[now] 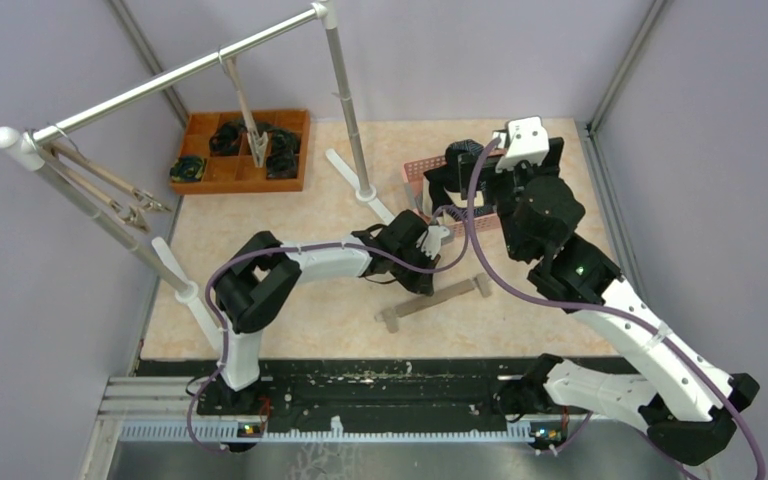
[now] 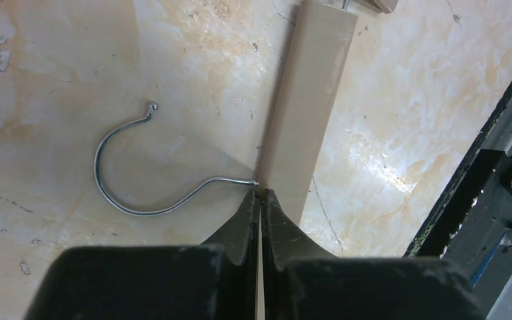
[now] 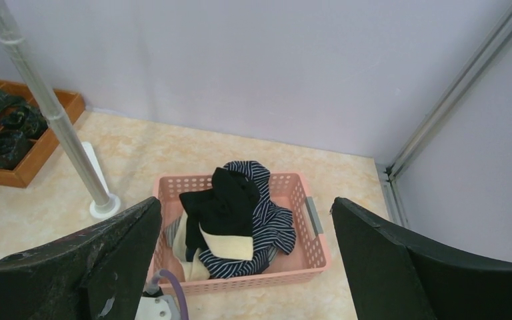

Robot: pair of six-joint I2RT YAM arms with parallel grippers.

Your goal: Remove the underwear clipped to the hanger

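Left gripper (image 2: 261, 195): fingers pressed together at the root of the wire hook (image 2: 98, 163), where it joins the wooden hanger (image 2: 310, 100). A pale sliver shows between the pads, but I read this as the fingers shut on nothing, above the hanger. The bar runs straight ahead of the fingertips, flat on the table (image 2: 53, 80), and the hook curls off to their left. I see no cloth on the bar in this view. Right gripper (image 3: 245, 207): fingers spread wide with nothing between them, hovering over the pink basket (image 3: 317, 247). The underwear (image 3: 267, 227) lies heaped in that basket, below and just ahead of the open fingers: black and navy-striped pieces, with one beige waistband showing. Judgement: the garment step for this hanger looks finished, and the step in hand is dealing with the bare hanger. The next move calls for a straight lift by the left arm without letting the bar swing or slip, since the grip sits on a narrow spot.
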